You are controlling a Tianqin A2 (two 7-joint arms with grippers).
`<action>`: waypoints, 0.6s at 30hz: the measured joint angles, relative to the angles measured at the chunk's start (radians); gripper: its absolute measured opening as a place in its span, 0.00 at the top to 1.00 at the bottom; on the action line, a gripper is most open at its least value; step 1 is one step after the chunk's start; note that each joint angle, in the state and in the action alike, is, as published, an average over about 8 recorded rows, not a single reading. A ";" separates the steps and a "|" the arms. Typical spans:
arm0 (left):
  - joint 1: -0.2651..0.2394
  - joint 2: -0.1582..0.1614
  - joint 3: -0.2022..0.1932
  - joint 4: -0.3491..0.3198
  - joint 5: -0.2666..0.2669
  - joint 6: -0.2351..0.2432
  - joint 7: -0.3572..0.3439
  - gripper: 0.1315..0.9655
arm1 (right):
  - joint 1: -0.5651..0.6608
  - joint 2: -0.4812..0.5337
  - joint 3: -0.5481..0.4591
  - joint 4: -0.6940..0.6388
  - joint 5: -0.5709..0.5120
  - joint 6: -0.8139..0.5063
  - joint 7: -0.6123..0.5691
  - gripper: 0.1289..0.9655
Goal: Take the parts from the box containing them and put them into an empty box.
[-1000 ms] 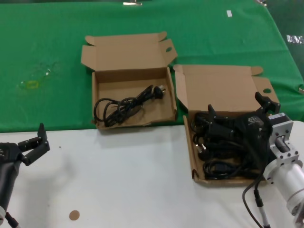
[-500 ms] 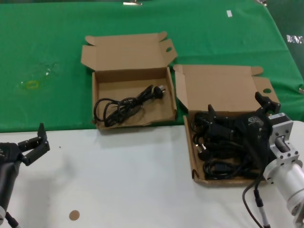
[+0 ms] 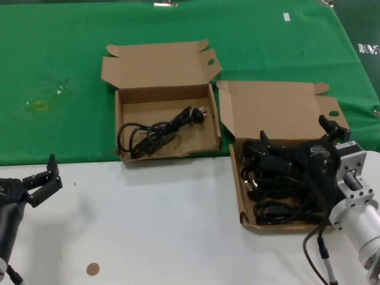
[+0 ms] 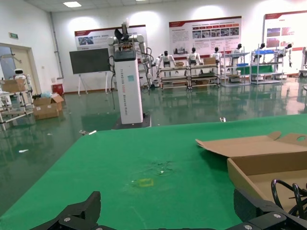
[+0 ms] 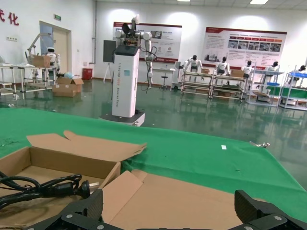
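The box containing the parts point(image 3: 237, 178) lies at the right, lid point(image 3: 273, 110) open, with a round finger hole. A pile of black power cords point(image 3: 276, 205) fills it. My right gripper point(image 3: 295, 132) is open just above that pile, holding nothing; in the right wrist view point(image 5: 172, 211) its fingers point(image 5: 91, 206) frame the lid point(image 5: 182, 196). The other box point(image 3: 163, 98) lies to the left, with an oval hole and one cord bundle point(image 3: 155, 132) inside. My left gripper point(image 3: 41, 181) is open and empty at the near left, also in the left wrist view point(image 4: 170, 211).
A green cloth point(image 3: 59, 47) covers the far half of the table, with a yellowish mark point(image 3: 38, 105) at the left. The near half is white point(image 3: 148, 225), with a small brown disc point(image 3: 92, 269). The boxes sit side by side, nearly touching.
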 joint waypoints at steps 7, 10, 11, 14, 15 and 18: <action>0.000 0.000 0.000 0.000 0.000 0.000 0.000 0.00 | 0.000 0.000 0.000 0.000 0.000 0.000 0.000 0.00; 0.000 0.000 0.000 0.000 0.000 0.000 0.000 0.00 | 0.000 0.000 0.000 0.000 0.000 0.000 0.000 0.00; 0.000 0.000 0.000 0.000 0.000 0.000 0.000 0.00 | 0.000 0.000 0.000 0.000 0.000 0.000 0.000 0.00; 0.000 0.000 0.000 0.000 0.000 0.000 0.000 0.00 | 0.000 0.000 0.000 0.000 0.000 0.000 0.000 0.00; 0.000 0.000 0.000 0.000 0.000 0.000 0.000 0.00 | 0.000 0.000 0.000 0.000 0.000 0.000 0.000 0.00; 0.000 0.000 0.000 0.000 0.000 0.000 0.000 0.00 | 0.000 0.000 0.000 0.000 0.000 0.000 0.000 0.00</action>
